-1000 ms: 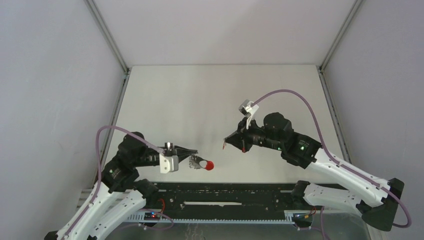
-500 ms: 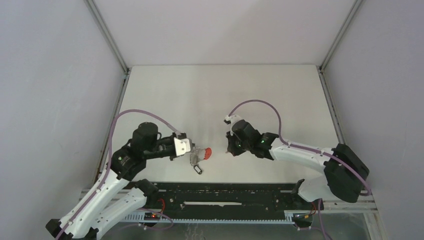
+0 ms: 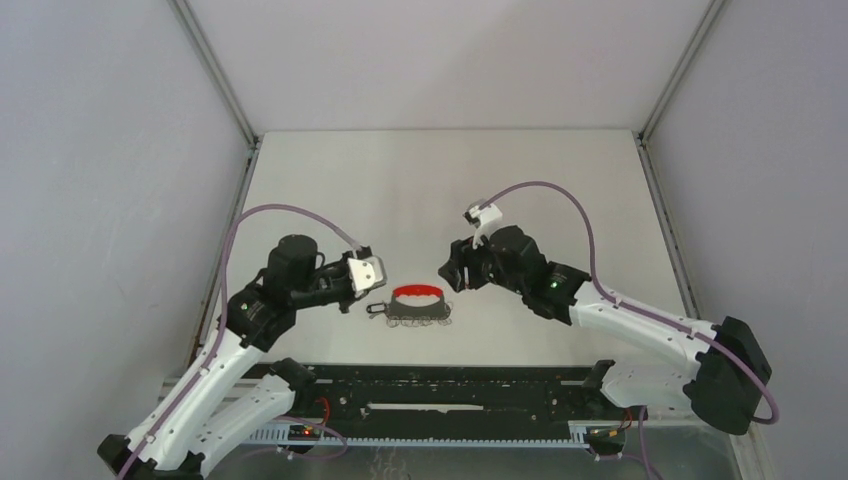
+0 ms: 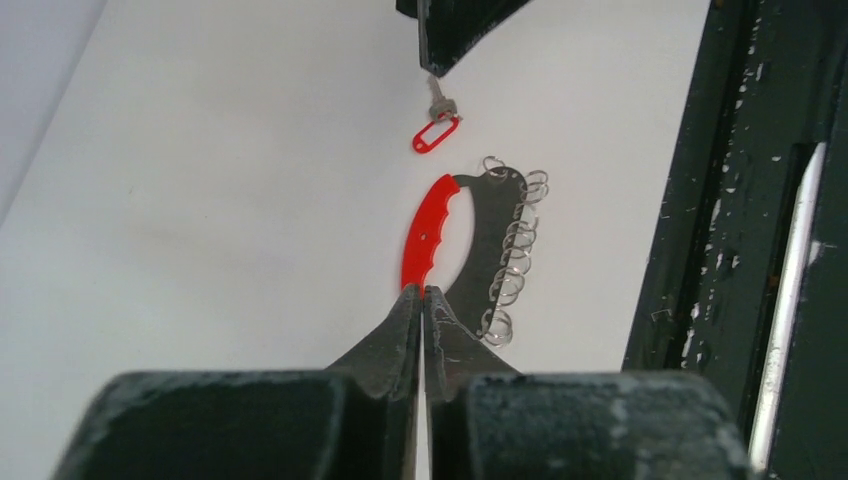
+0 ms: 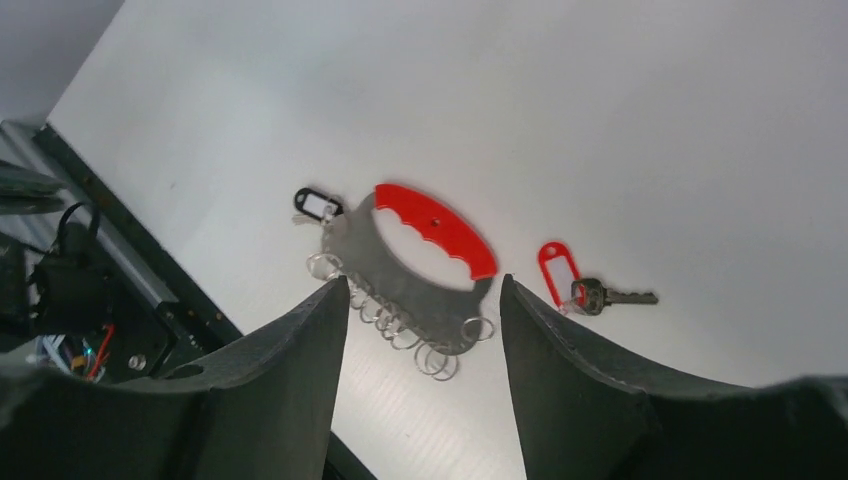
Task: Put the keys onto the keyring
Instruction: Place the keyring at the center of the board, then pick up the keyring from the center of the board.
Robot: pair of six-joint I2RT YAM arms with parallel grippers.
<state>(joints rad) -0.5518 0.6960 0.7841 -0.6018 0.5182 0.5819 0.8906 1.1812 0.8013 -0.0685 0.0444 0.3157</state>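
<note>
The keyring holder lies flat on the table: a red curved grip (image 3: pixel 417 292) (image 4: pixel 430 230) (image 5: pixel 436 228) on a grey plate (image 5: pixel 352 245) with several thin keyrings (image 5: pixel 400 330) (image 4: pixel 515 250) along its edge. A black tag (image 5: pixel 315 203) hangs at one end. One of the keys (image 5: pixel 612 296) (image 4: pixel 437 100), on a red tag (image 5: pixel 556 268) (image 4: pixel 436 134), lies loose beside the holder. My right gripper (image 3: pixel 448 276) (image 5: pixel 422 281) hovers open above holder and key. My left gripper (image 3: pixel 352 298) (image 4: pixel 421 292) is shut to a hairline slit, pointing at the red grip's end and holding nothing.
A black slotted rail (image 3: pixel 450 385) (image 4: pixel 740 250) runs along the near table edge, close to the holder. Grey enclosure walls stand on three sides. Purple cables (image 3: pixel 290 212) loop over both arms.
The holder, carried at the left gripper's tip before, now lies flat on the table. The right gripper has opened, and the red-tagged key it pinched lies on the table.
</note>
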